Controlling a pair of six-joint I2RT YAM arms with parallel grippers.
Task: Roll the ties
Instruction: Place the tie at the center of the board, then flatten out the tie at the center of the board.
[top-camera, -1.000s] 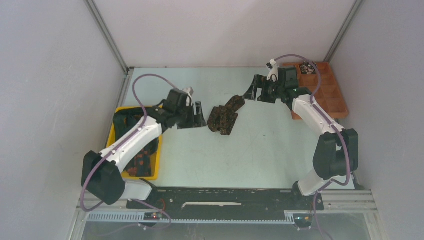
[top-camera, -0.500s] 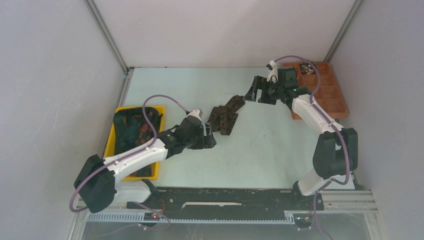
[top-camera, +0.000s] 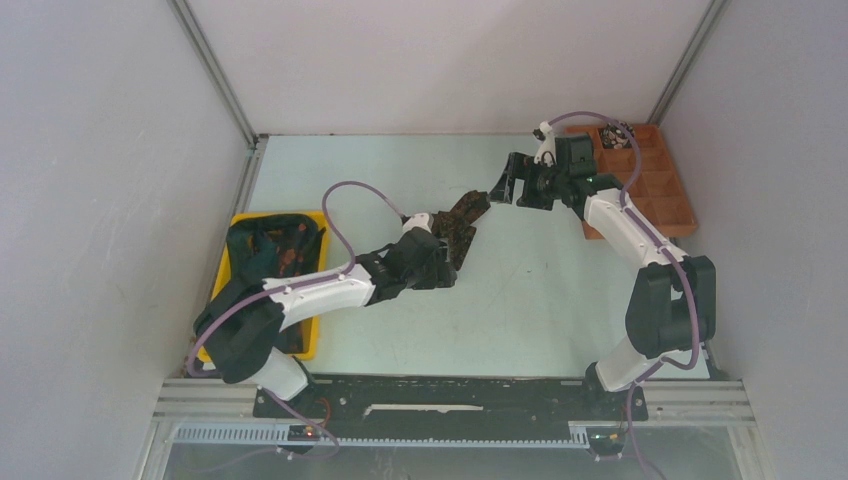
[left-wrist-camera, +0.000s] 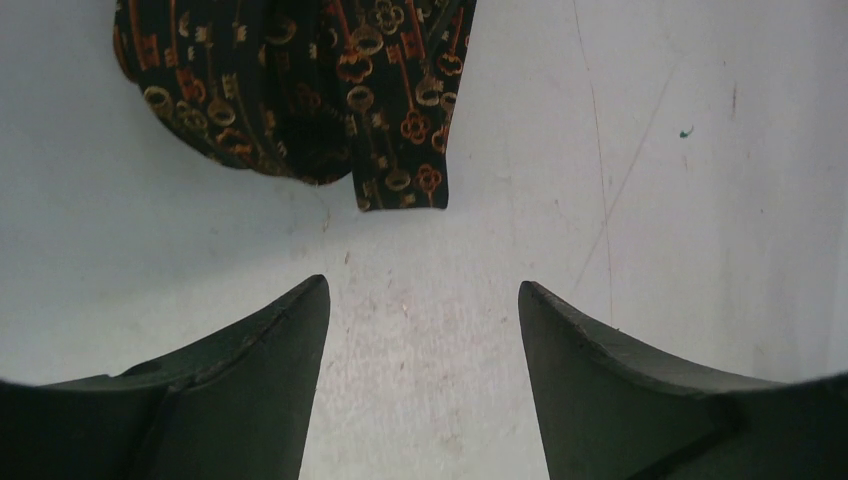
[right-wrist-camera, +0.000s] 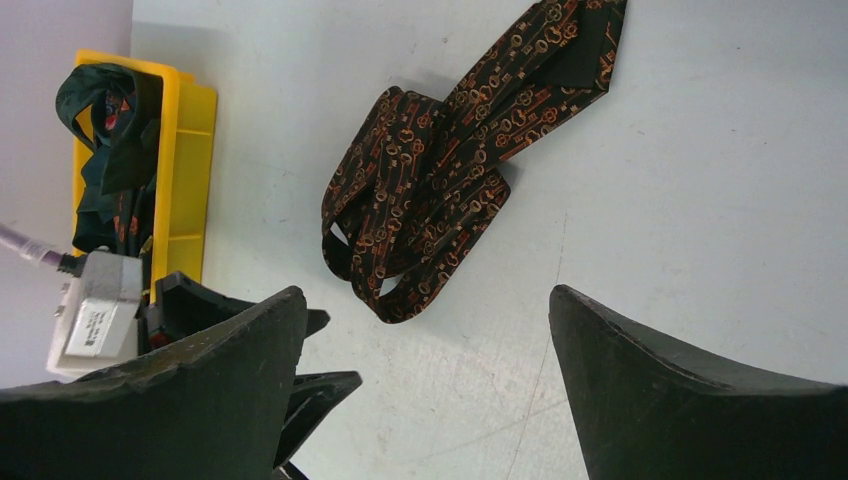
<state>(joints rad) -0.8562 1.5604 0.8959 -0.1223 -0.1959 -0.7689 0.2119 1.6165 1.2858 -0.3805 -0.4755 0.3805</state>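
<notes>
Both left gripper and right gripper gape empty; yellow bin holds dark ties.

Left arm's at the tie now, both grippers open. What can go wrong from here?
1. The tie lies bunched in overlapping folds; the left gripper, open just short of its near end, may pinch several layers and start a lopsided roll.
2. The right gripper hangs open by the far pointed end, not touching it; unpinned, the tie may slide across the table when pulled.
</notes>
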